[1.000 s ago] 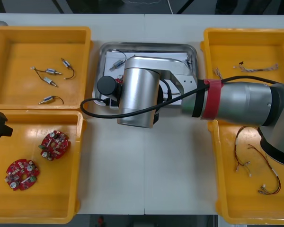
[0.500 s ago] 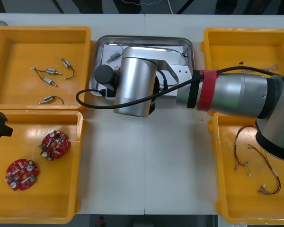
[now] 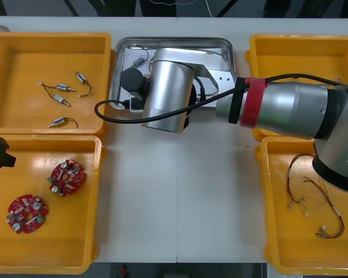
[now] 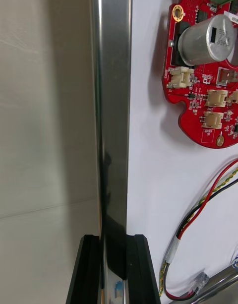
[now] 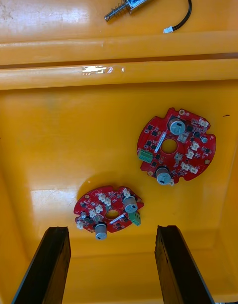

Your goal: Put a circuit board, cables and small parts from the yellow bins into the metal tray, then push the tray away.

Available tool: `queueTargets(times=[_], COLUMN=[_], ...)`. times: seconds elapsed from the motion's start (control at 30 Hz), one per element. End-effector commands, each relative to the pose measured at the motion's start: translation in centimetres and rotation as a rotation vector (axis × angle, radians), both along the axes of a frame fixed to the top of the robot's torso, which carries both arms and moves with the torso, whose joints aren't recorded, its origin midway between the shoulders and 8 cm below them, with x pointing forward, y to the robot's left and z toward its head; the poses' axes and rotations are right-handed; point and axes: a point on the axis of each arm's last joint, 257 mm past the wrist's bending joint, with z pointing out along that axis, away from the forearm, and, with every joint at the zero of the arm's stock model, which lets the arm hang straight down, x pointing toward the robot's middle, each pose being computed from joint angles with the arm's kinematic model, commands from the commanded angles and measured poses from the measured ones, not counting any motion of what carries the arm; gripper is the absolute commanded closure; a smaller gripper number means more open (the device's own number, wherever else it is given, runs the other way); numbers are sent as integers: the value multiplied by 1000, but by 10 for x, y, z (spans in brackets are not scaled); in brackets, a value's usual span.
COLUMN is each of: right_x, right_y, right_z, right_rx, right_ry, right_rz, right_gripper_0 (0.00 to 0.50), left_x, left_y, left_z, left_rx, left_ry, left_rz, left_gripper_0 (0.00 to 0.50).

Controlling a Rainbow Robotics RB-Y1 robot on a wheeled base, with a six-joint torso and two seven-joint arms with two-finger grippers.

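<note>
**Right Gripper Clamps Tray Rim as Left Waits Over Boards**

At the table's near left, the left gripper (image 5: 113, 264) hangs over the near-left yellow bin (image 3: 98, 202). Its black fingers are spread wide with nothing between them. Below it, two round red circuit boards (image 5: 176, 145) (image 5: 109, 214) lie flat and apart on the bin floor. Across the light table (image 3: 180, 202), the near-right yellow bin (image 3: 267, 231) holds loose red and yellow cables (image 3: 313, 200).

Farther out, the right arm (image 3: 284, 110) reaches in from the right, its wrist covering much of the metal tray (image 3: 119, 46). The right gripper (image 4: 115, 269) is closed on the tray's shiny rim, with one finger on the table side and the other on the inner side. On the tray's white floor, the tray's circuit board (image 4: 203, 71) lies close to that rim. A red and yellow cable (image 4: 198, 219), with a black strand alongside, curves nearer the fingers. A shiny piece by the cable's end may be a metal part, though too little of it shows to tell. A small metal part (image 3: 140, 59) rests in the tray's far left corner.

The tray sits near the table's far edge, between the far-left yellow bin (image 3: 46, 39), which holds four small wired parts (image 3: 62, 98), and the far-right yellow bin (image 3: 290, 43).
</note>
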Motion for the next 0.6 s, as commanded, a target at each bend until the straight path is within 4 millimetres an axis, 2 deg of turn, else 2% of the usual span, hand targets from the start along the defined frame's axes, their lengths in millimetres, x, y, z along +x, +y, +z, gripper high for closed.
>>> queueTargets(times=[0.03,0.13,0.6], right_x=[13,21,57], right_y=[24,27,14], right_z=[33,35,37], right_rx=[-6,9,34], right_ry=[-67,-79,-114], right_rz=[67,80,79], right_gripper_0=[500,500,500], left_x=[-5,-5,-5], left_y=[15,15,15], left_z=[13,13,13], left_rx=[85,85,85], left_ry=[-16,-16,-16], left_rz=[-81,-81,-81], left_gripper_0=[0,0,0])
